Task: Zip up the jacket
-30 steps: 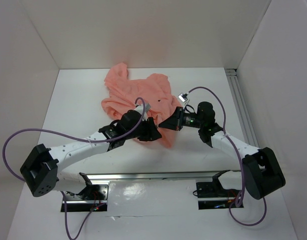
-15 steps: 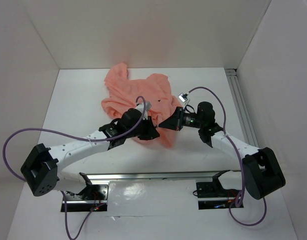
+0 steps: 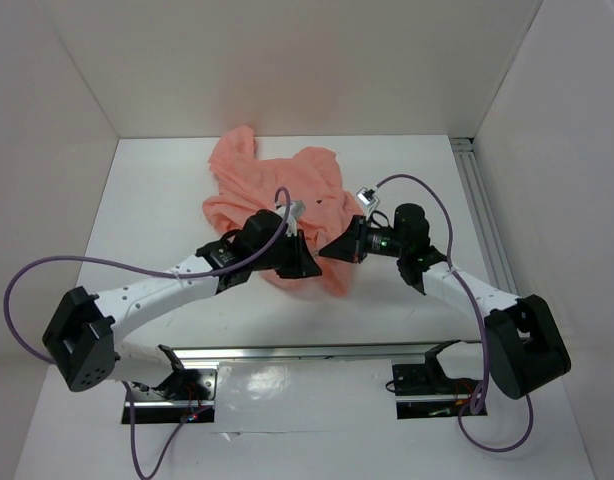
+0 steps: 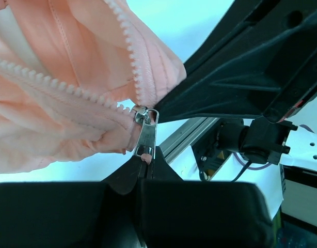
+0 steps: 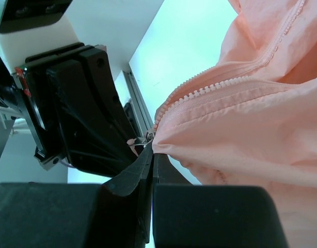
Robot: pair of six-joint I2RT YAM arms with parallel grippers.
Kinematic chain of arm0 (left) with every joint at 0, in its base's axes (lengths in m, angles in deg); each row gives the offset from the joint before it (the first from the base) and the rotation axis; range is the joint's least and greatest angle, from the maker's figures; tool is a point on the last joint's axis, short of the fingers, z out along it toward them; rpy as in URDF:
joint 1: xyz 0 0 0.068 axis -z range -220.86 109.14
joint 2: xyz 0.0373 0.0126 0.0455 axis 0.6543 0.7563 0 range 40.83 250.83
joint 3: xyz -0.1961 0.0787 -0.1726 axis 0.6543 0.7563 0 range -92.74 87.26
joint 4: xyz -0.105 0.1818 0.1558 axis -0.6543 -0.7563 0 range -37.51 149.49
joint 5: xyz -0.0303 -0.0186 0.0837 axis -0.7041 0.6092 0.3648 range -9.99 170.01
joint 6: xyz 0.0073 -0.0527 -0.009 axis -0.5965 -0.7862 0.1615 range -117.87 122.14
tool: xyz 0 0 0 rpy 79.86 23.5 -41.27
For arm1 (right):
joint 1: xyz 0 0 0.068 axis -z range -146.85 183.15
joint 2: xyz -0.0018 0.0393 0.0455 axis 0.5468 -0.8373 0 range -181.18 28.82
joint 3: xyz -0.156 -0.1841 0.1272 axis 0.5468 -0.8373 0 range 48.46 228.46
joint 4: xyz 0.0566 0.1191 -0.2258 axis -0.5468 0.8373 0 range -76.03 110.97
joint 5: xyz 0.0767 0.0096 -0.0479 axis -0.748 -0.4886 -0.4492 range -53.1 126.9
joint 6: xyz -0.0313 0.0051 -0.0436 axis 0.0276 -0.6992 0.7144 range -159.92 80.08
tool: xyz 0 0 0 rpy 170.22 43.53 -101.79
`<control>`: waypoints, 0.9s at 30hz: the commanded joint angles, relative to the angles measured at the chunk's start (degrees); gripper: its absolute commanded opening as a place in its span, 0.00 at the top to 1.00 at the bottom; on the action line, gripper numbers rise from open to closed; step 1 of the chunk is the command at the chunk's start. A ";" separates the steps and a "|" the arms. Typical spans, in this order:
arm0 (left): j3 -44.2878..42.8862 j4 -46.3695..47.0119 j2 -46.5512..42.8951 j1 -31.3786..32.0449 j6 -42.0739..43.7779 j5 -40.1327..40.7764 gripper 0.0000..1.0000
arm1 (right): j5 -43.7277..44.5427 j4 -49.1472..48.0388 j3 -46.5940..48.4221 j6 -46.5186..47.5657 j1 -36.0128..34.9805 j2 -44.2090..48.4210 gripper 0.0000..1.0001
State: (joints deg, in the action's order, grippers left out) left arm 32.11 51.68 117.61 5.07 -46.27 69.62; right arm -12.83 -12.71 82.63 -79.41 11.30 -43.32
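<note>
Start of the zip run. The jacket lies heaped at upper centre of the counter. The left hand pinches the zipper pull. The right hand clamps the jacket just beside it. Next move, as judged: draw the pull along the open teeth, fabric kept taut.

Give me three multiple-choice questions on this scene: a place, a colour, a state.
1. Where on the table does most of the jacket lie? A) near edge B) far half, near the middle C) right rail
2. What colour is the jacket? A) navy B) green C) salmon pink
3. What is the left gripper doing? A) open, holding nothing B) shut on the zipper pull C) shut on a cable
Answers: 1 B, the top view shows it there. 2 C, every view shows pink fabric. 3 B, the left wrist view shows the pull pinched.
</note>
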 commanded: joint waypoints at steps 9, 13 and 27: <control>-6.72 -2.21 1.71 -2.95 -0.38 -6.13 1.00 | -0.45 3.47 1.95 3.54 0.22 2.27 1.00; -7.33 -2.21 2.24 -4.62 -0.90 -11.12 1.00 | 0.07 4.00 1.95 4.06 0.22 2.27 1.00; -7.86 -1.68 3.38 -10.42 -2.05 -16.94 1.00 | -0.45 7.08 1.95 6.35 0.22 2.79 1.00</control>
State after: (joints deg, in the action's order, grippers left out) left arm 26.97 48.38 121.08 -3.52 -47.73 54.58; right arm -12.85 -8.14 82.92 -75.21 11.30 -42.01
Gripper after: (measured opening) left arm 0.063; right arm 0.009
